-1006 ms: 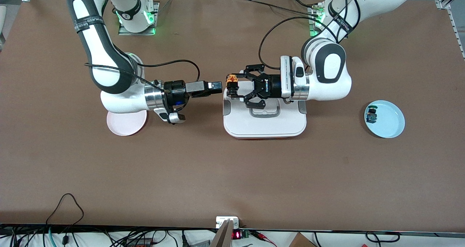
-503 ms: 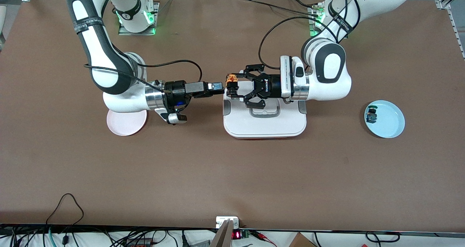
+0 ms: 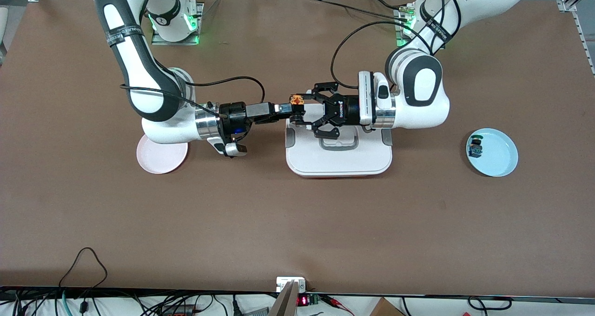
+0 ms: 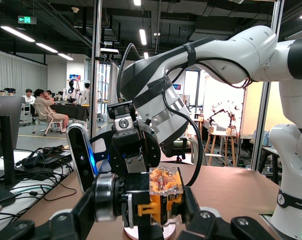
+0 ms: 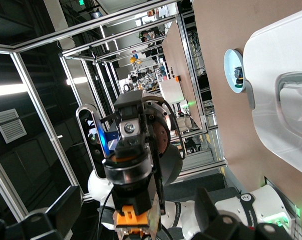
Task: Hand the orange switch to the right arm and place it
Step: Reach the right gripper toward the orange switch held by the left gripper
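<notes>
The orange switch [image 3: 296,103] is held in the air over the edge of the white tray [image 3: 339,160] that lies toward the right arm's end. My left gripper [image 3: 298,109], with black linkage fingers, is shut on it; in the left wrist view the switch [image 4: 161,192] sits between its fingers [image 4: 211,225]. My right gripper [image 3: 284,108] has reached in from the right arm's end, level with the switch. In the right wrist view its fingers [image 5: 228,222] stand apart on either side of the switch [image 5: 133,215], open, with a gap on both sides.
A pink plate [image 3: 160,160] lies under the right arm's wrist. A light blue plate [image 3: 501,157] toward the left arm's end holds a small green and blue switch [image 3: 475,148]. The white tray has a grey handle [image 3: 338,144].
My right arm has moved toward the left gripper, and its fingers have gone from a short way off to around the switch. The left arm and the switch have not moved.
</notes>
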`<control>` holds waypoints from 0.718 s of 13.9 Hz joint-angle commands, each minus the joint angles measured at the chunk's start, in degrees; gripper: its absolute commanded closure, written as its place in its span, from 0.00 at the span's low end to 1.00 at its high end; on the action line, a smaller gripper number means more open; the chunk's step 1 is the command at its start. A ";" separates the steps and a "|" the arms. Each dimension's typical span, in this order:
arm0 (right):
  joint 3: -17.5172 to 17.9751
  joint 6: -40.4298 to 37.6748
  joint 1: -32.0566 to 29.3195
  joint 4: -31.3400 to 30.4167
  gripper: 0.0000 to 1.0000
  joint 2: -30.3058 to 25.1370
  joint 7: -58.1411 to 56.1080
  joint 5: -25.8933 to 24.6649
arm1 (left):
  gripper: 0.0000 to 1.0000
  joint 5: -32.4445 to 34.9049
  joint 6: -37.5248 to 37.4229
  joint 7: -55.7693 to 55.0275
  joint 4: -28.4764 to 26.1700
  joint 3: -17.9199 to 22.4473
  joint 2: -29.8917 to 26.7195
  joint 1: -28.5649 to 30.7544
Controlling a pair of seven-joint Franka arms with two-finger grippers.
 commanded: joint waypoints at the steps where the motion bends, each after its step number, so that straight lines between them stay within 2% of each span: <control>1: -0.29 0.50 1.43 0.57 0.00 0.06 -2.89 0.45 | 0.85 -1.75 -0.23 1.94 0.49 -0.23 0.20 -0.09; 3: -0.29 1.81 1.61 0.57 0.00 -0.11 -4.39 -0.07 | 0.85 -1.75 -0.23 1.85 0.49 -0.32 0.29 -0.09; 6: -0.29 2.43 1.61 1.36 0.00 -0.29 -5.98 -4.90 | 0.85 -1.75 -0.23 1.85 0.49 -0.23 0.29 -0.18; 10: -0.29 2.52 1.70 2.32 0.00 -0.56 -5.98 -5.26 | 0.85 -1.84 -0.23 1.85 0.49 -0.23 0.29 -0.18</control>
